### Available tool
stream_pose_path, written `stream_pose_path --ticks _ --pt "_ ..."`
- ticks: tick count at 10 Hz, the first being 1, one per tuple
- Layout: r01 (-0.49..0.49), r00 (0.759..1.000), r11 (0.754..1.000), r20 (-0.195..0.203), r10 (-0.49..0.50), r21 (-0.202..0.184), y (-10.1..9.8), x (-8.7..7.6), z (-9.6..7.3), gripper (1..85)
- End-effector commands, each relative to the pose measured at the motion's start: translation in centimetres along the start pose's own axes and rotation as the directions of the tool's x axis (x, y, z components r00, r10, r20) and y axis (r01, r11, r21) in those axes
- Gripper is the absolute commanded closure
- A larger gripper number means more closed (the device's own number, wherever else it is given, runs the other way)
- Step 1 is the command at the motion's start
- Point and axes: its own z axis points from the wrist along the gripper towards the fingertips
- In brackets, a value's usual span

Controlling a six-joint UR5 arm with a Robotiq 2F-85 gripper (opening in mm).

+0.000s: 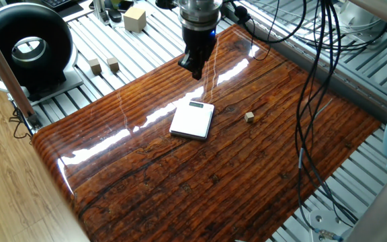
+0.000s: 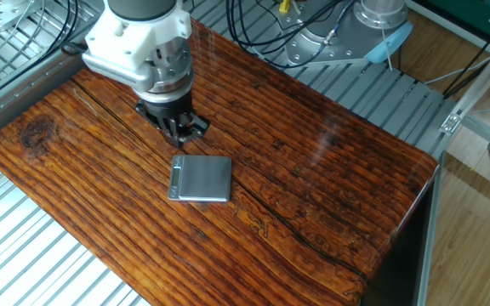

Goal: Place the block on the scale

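The block (image 1: 249, 117) is a tiny tan cube lying on the dark wooden board to the right of the scale (image 1: 192, 119), a flat white rectangle with its display strip at the far end. My gripper (image 1: 195, 72) hangs above the board's far edge, beyond the scale and apart from both. Its fingers point down, look slightly parted and hold nothing. In the other fixed view the gripper (image 2: 184, 133) is just behind the scale (image 2: 201, 178) and hides the block.
On the slatted metal table behind the board (image 1: 180, 175) are a larger pale cube (image 1: 134, 19), two small tan cubes (image 1: 104, 65) and a black ring-shaped device (image 1: 25, 44). Black cables (image 1: 314, 101) hang over the board's right side.
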Motion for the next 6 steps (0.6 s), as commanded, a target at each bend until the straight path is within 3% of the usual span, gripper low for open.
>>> stream_pose_path --ticks 1,2,4,5,6 --pt "0.074 0.997 0.995 -0.002 -0.074 -0.059 -0.9 0.7 1.1 69.7" --pt "0.111 0.994 0.994 -0.012 -0.111 -0.006 -3.4 1.8 1.7 70.3" --pt "0.146 0.987 0.986 -0.078 -0.140 0.081 -7.2 4.3 2.6 70.7" --pt "0.152 0.986 0.987 -0.076 -0.147 0.060 -7.3 4.9 3.4 68.0" --pt "0.168 0.985 0.985 -0.050 -0.165 0.048 -7.3 4.9 4.5 67.3"
